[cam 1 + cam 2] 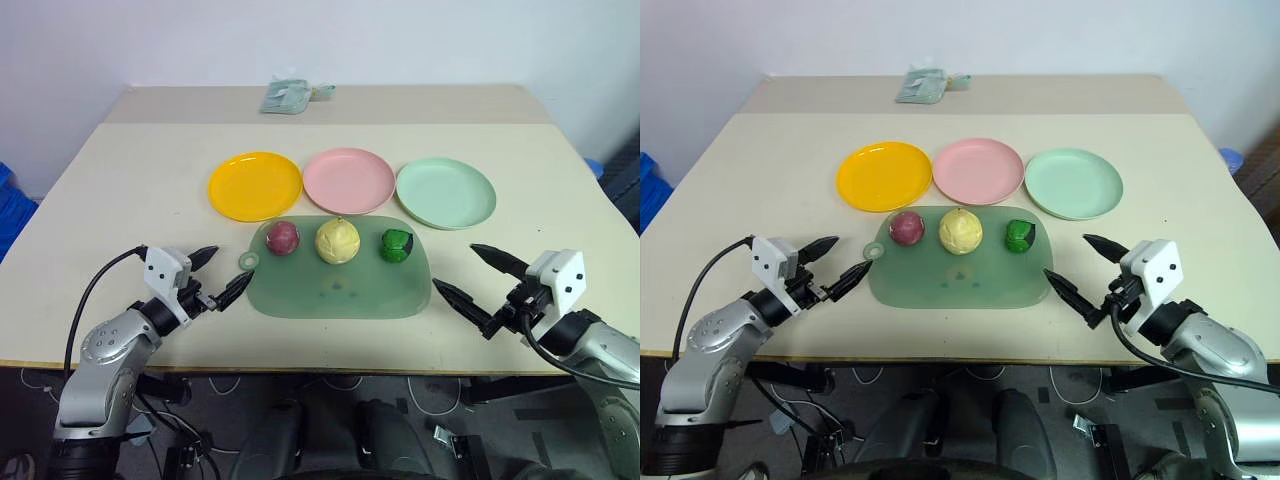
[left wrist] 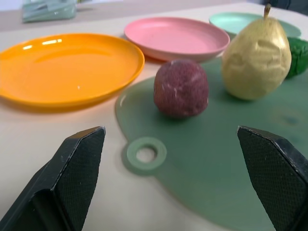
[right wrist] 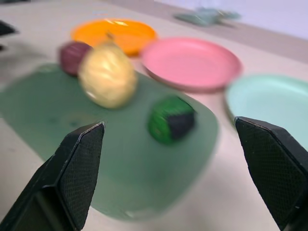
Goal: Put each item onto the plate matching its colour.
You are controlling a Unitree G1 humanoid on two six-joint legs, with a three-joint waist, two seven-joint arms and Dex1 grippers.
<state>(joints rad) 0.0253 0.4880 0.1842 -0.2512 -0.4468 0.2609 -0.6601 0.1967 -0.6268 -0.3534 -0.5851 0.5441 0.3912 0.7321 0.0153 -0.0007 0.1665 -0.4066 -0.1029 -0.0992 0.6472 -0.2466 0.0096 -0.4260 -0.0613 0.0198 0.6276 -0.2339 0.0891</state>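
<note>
Beige table (image 1: 120, 180) w/ three plates in a row: yellow plate (image 1: 255, 186), pink plate (image 1: 348, 180), mint green plate (image 1: 446, 193). Just in front, a translucent green mat (image 1: 340, 285) holds three toys, l to r: reddish-purple item (image 1: 283, 237), pale yellow item (image 1: 338, 240), dark green item (image 1: 397, 245). Left gripper (image 1: 222, 274) hovers near mat's left edge, fingers spread, empty. Right gripper (image 1: 478, 276) near mat's right edge, also spread, empty. Pale green cloth bundle (image 1: 290, 95) at far edge.
</note>
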